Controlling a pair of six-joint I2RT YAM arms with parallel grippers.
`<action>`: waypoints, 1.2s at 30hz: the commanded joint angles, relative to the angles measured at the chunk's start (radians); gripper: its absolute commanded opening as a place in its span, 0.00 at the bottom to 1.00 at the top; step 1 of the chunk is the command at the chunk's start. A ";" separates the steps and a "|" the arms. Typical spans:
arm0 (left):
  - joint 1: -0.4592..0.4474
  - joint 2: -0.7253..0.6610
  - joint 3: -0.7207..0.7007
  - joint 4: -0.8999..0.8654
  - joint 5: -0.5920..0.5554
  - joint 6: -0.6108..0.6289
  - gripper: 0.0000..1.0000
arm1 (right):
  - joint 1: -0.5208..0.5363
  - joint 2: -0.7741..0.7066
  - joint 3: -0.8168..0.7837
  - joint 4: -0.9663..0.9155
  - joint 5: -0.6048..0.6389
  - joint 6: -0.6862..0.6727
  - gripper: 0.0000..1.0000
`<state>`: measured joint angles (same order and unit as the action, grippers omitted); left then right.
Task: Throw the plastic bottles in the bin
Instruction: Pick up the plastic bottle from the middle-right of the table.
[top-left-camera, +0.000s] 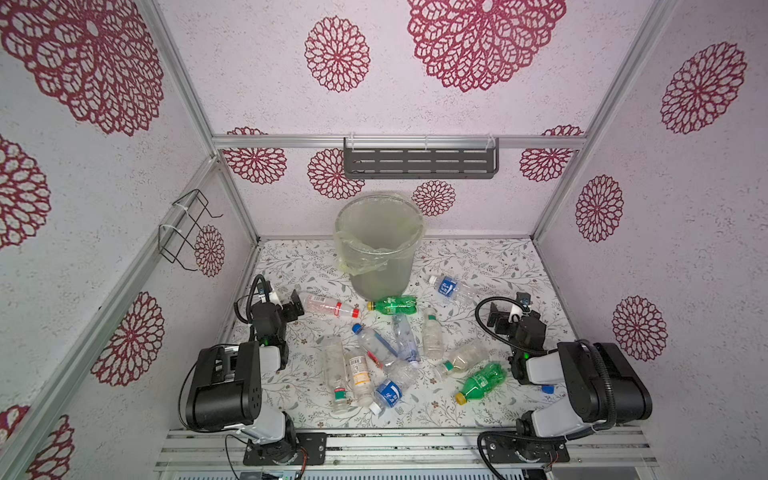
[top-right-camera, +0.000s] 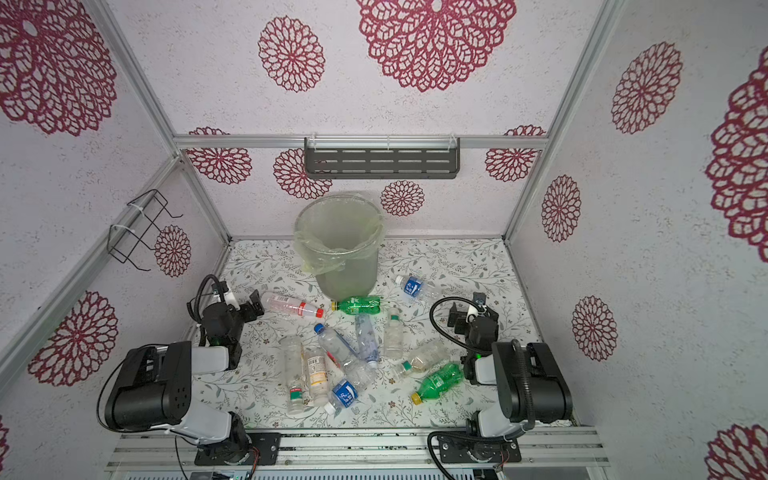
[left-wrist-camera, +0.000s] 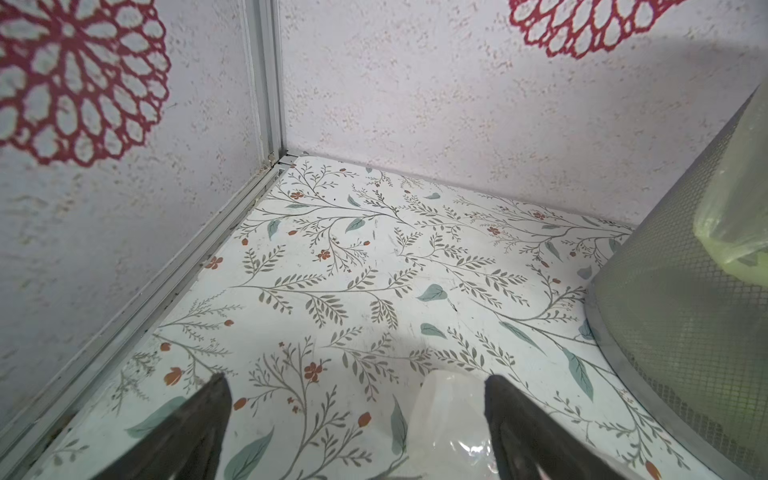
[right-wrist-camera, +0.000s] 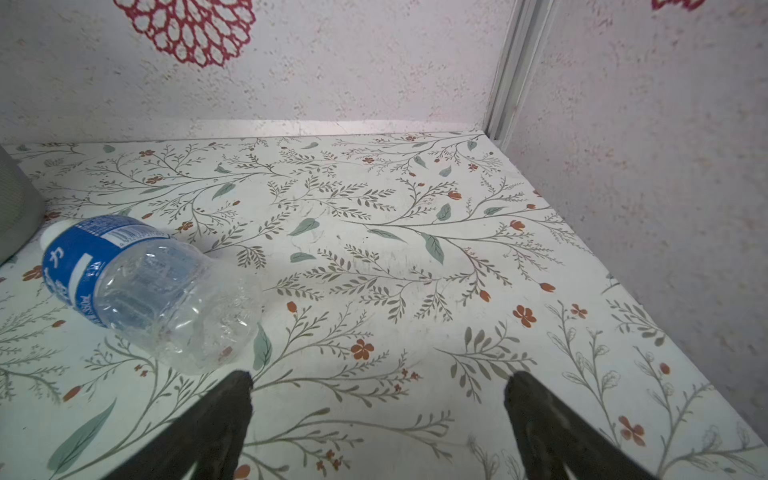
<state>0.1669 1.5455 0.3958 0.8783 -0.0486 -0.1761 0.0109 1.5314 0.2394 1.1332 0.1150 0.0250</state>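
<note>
My left arm (top-left-camera: 226, 386) is folded at its base, elbow bunched high and forearm reaching forward and down. My left tool (top-left-camera: 296, 306) points ahead and slightly inward, and in the left wrist view its two dark fingers (left-wrist-camera: 203, 419) are spread wide apart, clamping nothing. My right arm (top-left-camera: 598, 386) mirrors that pose (same folded elbow and low forward reach, with a small green light glowing at each wrist joint), and my right tool (top-left-camera: 496, 318) has its fingers (right-wrist-camera: 544, 424) splayed just as wide, holding nothing.
</note>
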 joint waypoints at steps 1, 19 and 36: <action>0.009 0.011 0.018 0.025 0.012 0.026 0.97 | -0.005 0.003 0.022 0.052 -0.013 -0.012 0.99; 0.007 0.011 0.017 0.026 0.010 0.026 0.97 | -0.005 0.003 0.023 0.053 -0.014 -0.013 0.99; 0.008 0.014 0.021 0.020 0.026 0.036 0.97 | -0.006 0.003 0.025 0.046 -0.001 -0.007 0.99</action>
<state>0.1669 1.5455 0.3958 0.8783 -0.0360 -0.1661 0.0109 1.5314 0.2394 1.1332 0.1158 0.0185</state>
